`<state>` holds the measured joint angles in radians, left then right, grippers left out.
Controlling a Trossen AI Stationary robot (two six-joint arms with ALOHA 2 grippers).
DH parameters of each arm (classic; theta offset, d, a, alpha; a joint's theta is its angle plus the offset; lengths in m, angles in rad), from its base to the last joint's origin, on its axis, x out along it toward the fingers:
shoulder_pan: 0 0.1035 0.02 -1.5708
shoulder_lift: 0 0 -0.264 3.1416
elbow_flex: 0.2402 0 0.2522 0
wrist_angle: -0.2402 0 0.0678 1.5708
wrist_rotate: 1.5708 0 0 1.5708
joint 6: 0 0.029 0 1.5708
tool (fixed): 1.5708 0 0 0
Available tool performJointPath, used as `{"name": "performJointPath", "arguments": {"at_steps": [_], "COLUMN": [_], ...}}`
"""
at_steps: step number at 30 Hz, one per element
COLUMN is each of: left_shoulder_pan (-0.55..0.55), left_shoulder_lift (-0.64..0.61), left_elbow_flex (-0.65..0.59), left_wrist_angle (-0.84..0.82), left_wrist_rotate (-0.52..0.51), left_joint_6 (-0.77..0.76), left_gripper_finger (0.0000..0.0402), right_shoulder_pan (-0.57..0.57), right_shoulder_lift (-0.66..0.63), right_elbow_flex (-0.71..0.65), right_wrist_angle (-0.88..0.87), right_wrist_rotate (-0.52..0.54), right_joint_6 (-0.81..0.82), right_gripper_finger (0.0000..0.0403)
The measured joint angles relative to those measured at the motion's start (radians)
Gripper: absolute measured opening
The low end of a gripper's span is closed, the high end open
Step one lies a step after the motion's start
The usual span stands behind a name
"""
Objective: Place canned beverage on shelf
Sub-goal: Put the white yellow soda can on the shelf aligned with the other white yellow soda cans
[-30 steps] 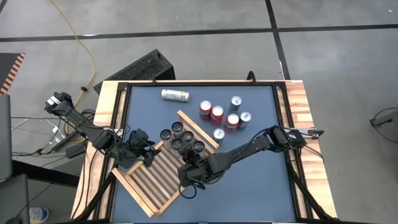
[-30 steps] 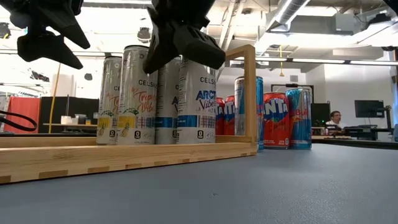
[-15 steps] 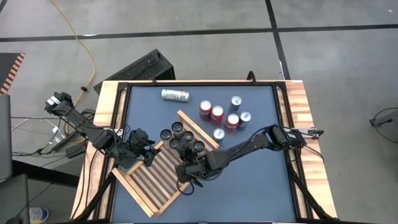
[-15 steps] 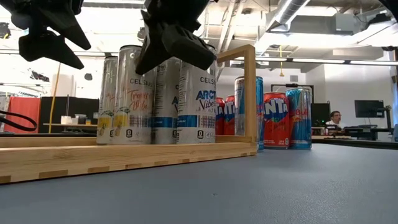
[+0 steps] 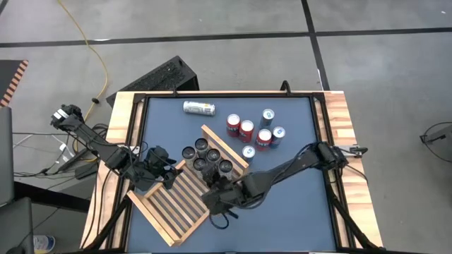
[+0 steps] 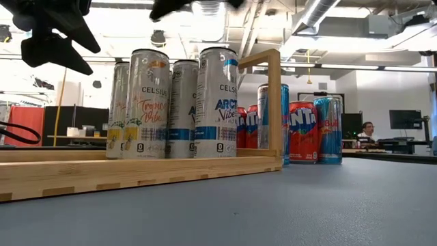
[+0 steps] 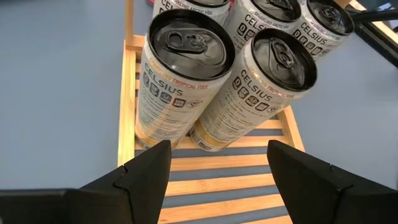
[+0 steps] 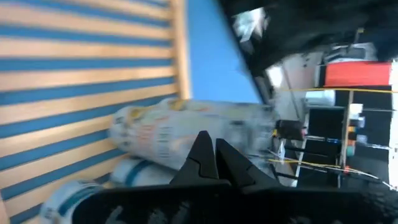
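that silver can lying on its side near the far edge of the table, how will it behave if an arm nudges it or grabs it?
The lying can is a smooth cylinder resting on its side on the flat blue table, so a nudge across its length would probably roll it. Its glossy metal wall looks slippery for a two-finger pinch. Whether it is full, and so heavy, cannot be told.

From overhead we are looking straight down on the whole table (image 5: 296, 212). At tabletop height we are looking level across the shelf (image 6: 136, 171) into the room. The left wrist camera is hanging close above the cans (image 7: 186, 81); the right one, blurred, seems to be facing the same cans (image 8: 186, 134).
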<state>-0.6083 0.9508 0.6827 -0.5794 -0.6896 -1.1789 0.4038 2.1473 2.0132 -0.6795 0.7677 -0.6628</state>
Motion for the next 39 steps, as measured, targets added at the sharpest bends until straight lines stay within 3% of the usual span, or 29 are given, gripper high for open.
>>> {"name": "performJointPath", "arguments": {"at_steps": [6, 10, 13, 17, 20, 25, 39], "left_shoulder_pan": [0.000, 0.000, 0.000, 0.002, 0.002, 0.010, 0.086], "left_shoulder_lift": [0.000, 0.000, 0.000, 0.000, 0.000, 0.000, 0.000], "left_elbow_flex": [0.000, 0.000, 0.000, 0.000, 0.000, 0.000, 0.000], "left_wrist_angle": [0.076, 0.136, 0.161, 0.202, 0.215, 0.236, 0.240], "left_wrist_rotate": [0.059, 0.088, 0.084, 0.043, 0.003, -0.072, -0.120], "left_joint_6": [-0.006, -0.007, -0.025, -0.063, -0.106, -0.173, -0.260], "left_gripper_finger": [0.0253, 0.0253, 0.0253, 0.0253, 0.0253, 0.0253, 0.0253], "right_shoulder_pan": [-0.085, -0.205, -0.321, -0.487, -0.590, -0.693, -0.766], "right_shoulder_lift": [-0.173, -0.276, -0.325, -0.339, -0.308, -0.199, 0.095], "right_elbow_flex": [0.030, 0.031, 0.031, 0.031, 0.030, 0.030, 0.029], "right_wrist_angle": [0.000, -0.021, -0.069, -0.161, -0.192, -0.127, 0.140], "right_wrist_rotate": [-0.010, -0.064, -0.169, -0.409, -0.548, -0.565, -0.639], "right_joint_6": [0.118, 0.204, 0.299, 0.381, 0.376, 0.316, 0.232], "right_gripper_finger": [0.0003, 0.0032, 0.0076, 0.0152, 0.0203, 0.0251, 0.0256]}}
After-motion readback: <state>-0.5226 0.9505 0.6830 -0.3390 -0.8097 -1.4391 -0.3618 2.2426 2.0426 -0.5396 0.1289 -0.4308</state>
